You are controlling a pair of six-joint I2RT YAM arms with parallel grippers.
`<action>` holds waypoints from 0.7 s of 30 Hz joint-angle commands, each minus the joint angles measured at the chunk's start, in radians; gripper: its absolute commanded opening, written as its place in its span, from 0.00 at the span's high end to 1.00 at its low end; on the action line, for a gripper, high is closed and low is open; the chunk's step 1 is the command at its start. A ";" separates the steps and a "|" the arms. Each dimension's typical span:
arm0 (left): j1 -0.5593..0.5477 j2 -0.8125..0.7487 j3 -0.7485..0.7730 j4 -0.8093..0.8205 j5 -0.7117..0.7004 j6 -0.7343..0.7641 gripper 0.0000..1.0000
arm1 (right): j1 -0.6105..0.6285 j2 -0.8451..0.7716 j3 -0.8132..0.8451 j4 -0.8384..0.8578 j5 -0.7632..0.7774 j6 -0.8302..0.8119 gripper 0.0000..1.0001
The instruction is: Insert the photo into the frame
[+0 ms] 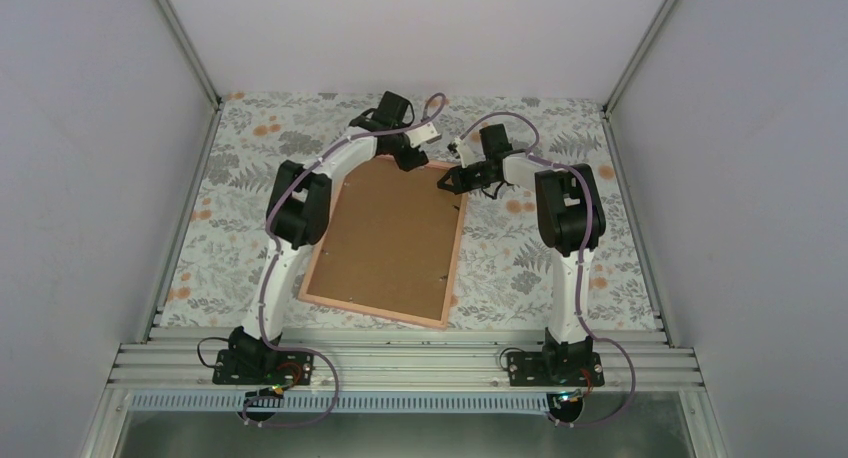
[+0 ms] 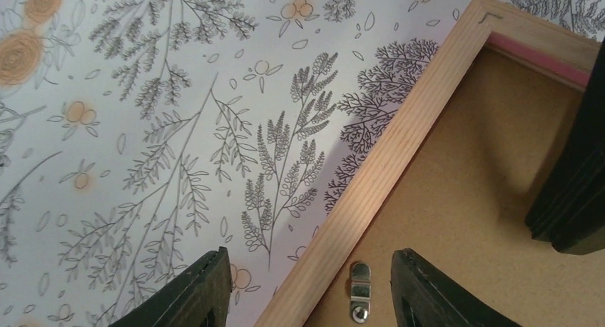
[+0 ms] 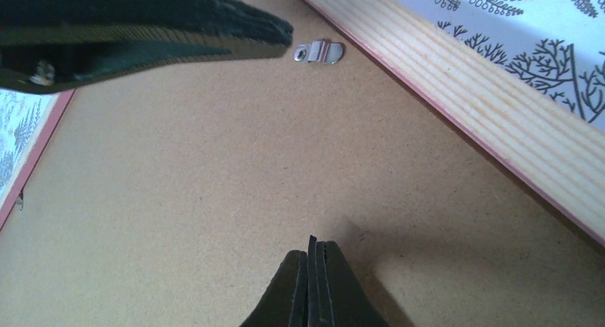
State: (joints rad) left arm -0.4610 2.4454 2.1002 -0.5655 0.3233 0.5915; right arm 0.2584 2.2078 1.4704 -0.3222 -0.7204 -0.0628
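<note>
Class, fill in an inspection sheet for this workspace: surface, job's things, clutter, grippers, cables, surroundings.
Surface: floral cloth, flat.
Job's things: frame lies back up, brown backing board in it, turn clips on the board; photo not seen.
Clutter: nothing seen.
Grippers: left gripper, jaws open, straddles the frame's edge by a clip; right gripper, jaws shut, over the board.
Cables: purple cables run along both arms.
Surroundings: white walls, aluminium rails at the near edge.

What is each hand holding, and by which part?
Nothing. The left hand is open astride an edge of the frame; the right hand is shut and empty over the board.
</note>
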 commanded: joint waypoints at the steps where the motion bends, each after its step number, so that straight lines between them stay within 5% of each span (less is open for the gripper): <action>1: -0.007 0.062 0.034 -0.046 0.020 -0.007 0.43 | -0.008 0.028 -0.032 -0.103 0.075 -0.014 0.96; 15: 0.008 0.118 0.067 -0.074 -0.073 0.024 0.45 | -0.011 0.024 -0.037 -0.104 0.082 -0.020 0.96; 21: 0.008 0.116 0.060 -0.071 -0.092 0.031 0.54 | -0.012 0.027 -0.038 -0.102 0.083 -0.019 0.96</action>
State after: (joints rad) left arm -0.4629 2.5198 2.1544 -0.6094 0.2855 0.6010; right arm 0.2535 2.2074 1.4704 -0.3267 -0.7204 -0.0650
